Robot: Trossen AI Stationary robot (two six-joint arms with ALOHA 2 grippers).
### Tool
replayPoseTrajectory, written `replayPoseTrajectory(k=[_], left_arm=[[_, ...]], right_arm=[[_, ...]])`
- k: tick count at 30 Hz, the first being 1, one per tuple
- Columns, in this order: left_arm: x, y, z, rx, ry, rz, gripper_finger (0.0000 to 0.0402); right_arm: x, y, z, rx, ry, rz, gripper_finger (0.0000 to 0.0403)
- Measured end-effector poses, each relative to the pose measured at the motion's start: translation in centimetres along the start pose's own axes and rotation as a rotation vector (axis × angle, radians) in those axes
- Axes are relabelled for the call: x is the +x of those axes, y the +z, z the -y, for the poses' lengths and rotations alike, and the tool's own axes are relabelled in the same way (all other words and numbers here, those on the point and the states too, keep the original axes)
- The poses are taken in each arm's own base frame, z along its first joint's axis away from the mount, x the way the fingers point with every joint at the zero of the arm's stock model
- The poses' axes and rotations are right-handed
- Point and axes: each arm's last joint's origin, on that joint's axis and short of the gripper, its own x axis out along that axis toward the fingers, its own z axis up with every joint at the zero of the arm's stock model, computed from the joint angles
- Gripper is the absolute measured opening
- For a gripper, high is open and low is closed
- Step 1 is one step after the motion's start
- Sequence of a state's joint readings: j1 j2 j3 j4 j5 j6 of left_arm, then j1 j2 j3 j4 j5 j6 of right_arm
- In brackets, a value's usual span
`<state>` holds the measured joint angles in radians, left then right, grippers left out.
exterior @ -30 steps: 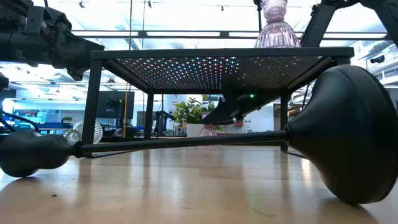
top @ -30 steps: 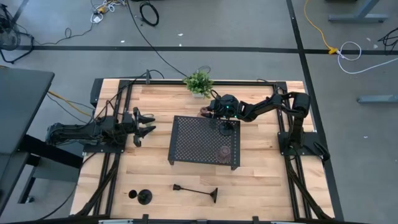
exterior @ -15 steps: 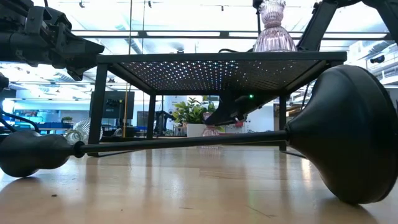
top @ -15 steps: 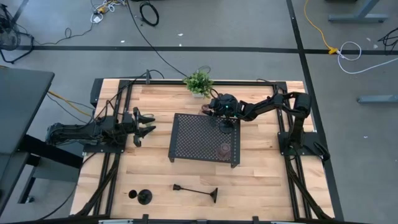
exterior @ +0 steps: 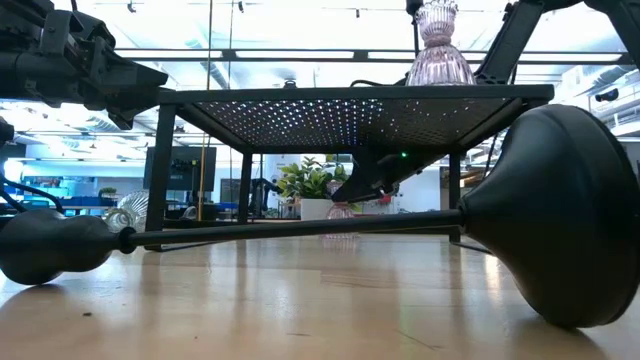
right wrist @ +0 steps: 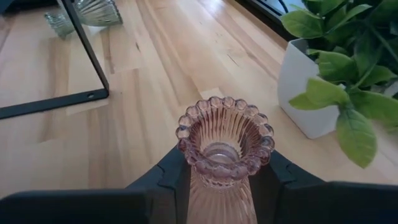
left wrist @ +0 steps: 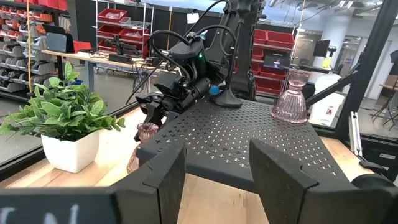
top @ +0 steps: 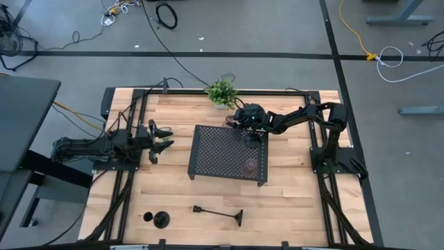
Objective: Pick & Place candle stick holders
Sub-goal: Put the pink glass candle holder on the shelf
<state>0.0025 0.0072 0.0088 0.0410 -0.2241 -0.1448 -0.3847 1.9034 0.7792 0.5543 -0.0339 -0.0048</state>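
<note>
My right gripper point(top: 236, 122) is shut on a pinkish ribbed glass holder point(right wrist: 224, 146) on the table between the plant and the black perforated tray point(top: 215, 156). On the tray stand a second pinkish glass holder point(top: 250, 167) and a black holder point(top: 252, 142). A slim black stemmed holder point(top: 218, 212) lies on its side near the front edge, and a short black one point(top: 159, 220) stands to its left. My left gripper point(top: 165, 139) is open and empty, left of the tray. My right gripper pinches the pinkish glass holder by its ribbed body just below the beaded rim point(right wrist: 219, 186), one finger point(right wrist: 171, 177) on each side. The holder stands upright between them. In the low view its foot point(exterior: 340, 213) appears to rest on the table.
A small potted plant point(top: 221, 92) stands at the far edge, right beside the held holder. A clear ribbed glass holder lies beyond the tray's leg. The tray takes up the table's middle. The lying black holder's big base point(exterior: 560, 210) is close to the low camera.
The black tray, with the pinkish holder on it, has slid a little toward the table's far edge. The left gripper has stayed about where it was; the right has moved a little down and sideways.
</note>
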Motion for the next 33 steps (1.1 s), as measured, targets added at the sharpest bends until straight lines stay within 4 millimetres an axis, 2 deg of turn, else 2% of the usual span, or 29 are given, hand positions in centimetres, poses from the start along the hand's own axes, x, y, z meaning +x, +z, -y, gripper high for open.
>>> replayPoseTrajectory(k=[5, 9, 19, 33], left_arm=[[0.0, 0.0, 0.0, 0.001, 0.0, 0.0, 0.0179], [0.0, 0.0, 0.0, 0.002, 0.0, 0.0, 0.0179], [0.0, 0.0, 0.0, 0.002, 0.0, 0.0, 0.0179], [0.0, 0.0, 0.0, 0.002, 0.0, -0.001, 0.0179]], right_arm=[[0.3, -0.2, 0.3, 0.024, 0.057, 0.012, 0.011], [0.5, -0.5, 0.2, 0.01, 0.012, 0.008, 0.0092], [0.5, -0.6, 0.5, 0.018, -0.016, 0.002, 0.0092], [0.3, -0.7, 1.6, 0.069, -0.152, 0.0, 0.0092]])
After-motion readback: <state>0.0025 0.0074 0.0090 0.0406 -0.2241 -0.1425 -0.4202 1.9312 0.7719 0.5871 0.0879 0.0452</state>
